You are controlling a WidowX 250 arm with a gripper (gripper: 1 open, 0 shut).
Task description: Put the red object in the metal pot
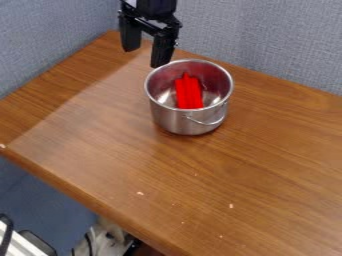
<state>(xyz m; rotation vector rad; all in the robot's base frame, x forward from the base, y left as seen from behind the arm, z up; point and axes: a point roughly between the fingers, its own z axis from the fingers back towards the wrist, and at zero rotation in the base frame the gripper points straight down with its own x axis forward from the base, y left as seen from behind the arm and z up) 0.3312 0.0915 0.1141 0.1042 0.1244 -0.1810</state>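
The red object lies inside the metal pot, resting on its bottom. The shiny pot stands on the wooden table right of centre, its small handle facing the front. My black gripper hangs above the table just behind and left of the pot's rim. Its two fingers stand apart with nothing between them, so it is open.
The table's back edge meets a grey-blue fabric wall. The front edge of the table runs diagonally, with floor and cables below it.
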